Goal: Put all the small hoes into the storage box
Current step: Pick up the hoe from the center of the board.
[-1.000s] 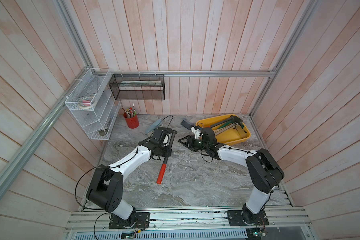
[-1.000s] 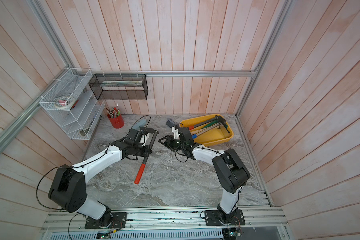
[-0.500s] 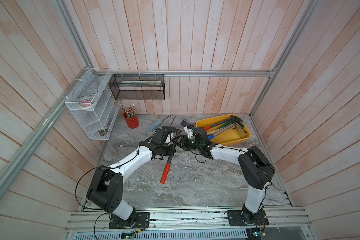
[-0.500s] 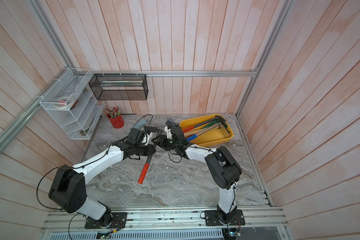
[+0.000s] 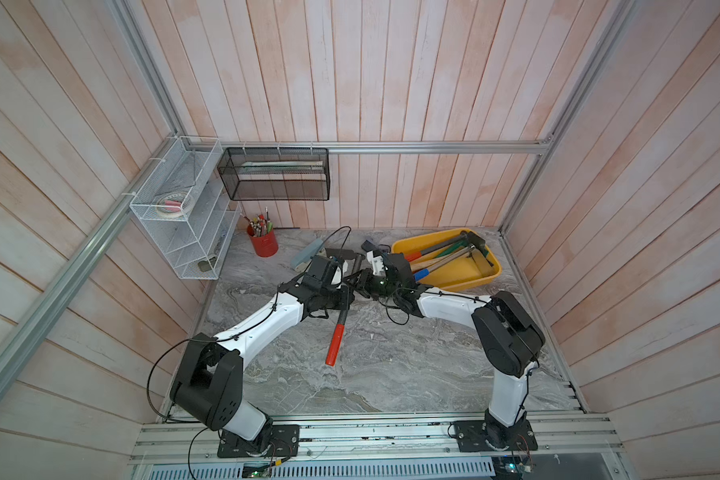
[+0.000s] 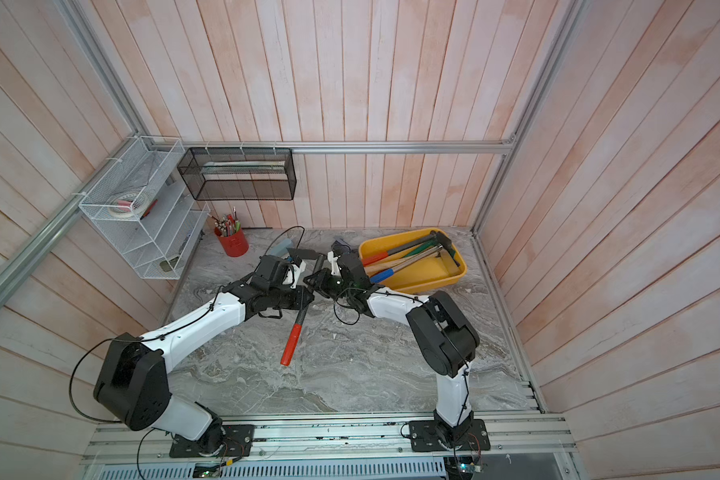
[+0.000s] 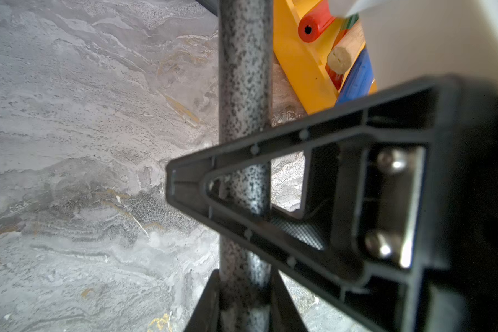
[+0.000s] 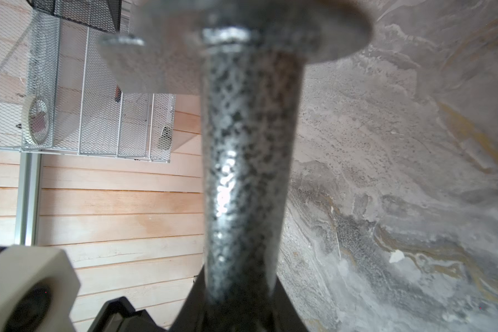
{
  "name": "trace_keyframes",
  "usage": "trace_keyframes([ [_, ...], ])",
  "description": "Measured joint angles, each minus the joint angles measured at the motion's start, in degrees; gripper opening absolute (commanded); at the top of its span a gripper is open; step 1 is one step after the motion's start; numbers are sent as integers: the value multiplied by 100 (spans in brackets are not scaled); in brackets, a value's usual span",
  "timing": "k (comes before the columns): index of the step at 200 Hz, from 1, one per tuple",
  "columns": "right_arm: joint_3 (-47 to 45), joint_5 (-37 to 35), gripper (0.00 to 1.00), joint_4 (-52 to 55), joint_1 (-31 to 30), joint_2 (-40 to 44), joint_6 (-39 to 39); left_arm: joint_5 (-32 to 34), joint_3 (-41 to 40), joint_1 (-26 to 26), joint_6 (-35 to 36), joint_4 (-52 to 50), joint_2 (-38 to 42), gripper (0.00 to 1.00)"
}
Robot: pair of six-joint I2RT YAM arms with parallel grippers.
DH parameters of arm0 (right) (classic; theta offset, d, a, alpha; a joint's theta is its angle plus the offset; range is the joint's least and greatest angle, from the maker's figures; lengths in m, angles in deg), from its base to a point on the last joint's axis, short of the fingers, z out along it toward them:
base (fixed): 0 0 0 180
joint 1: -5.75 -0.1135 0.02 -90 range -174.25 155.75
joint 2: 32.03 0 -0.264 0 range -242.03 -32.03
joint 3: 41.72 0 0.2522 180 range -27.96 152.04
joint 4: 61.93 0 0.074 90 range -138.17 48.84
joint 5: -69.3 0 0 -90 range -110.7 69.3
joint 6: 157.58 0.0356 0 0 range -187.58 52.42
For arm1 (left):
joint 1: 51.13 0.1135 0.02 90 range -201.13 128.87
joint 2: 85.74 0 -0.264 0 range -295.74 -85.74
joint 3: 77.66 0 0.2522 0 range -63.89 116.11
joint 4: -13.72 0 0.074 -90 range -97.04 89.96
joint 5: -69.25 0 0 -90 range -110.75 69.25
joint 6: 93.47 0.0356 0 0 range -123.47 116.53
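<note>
Small hoe (image 5: pixel 335 345) with a speckled grey metal shaft and red grip, clamped by both arms at mid-frame.
In both top views it slants from the centre toward lower centre over the grey marble tabletop (image 5: pixel 391 365), red grip lowest. The left gripper (image 7: pixel 245 287) has its black fingers squeezed tight on the shaft. The right gripper (image 8: pixel 242 310) is likewise closed around the shaft, just beside the left. The shallow yellow plastic storage box (image 5: pixel 466 283), holding long-handled tools (image 5: pixel 441 253), sits right of centre, and the hoe is outside it, to its left.
</note>
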Motion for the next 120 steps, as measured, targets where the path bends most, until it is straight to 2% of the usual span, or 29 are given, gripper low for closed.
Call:
trace_keyframes([
  [10,0,-13,18,-13,0,0,4,2,0,0,0,9,0,4],
  [42,-2,-50,12,-39,-7,0,7,44,-2,0,0,9,31,30],
  [63,-24,-101,10,-70,-13,22,-15,92,-26,-7,-15,68,168,42],
  [120,-247,-308,7,146,164,87,-15,245,-33,-22,-37,350,549,45],
])
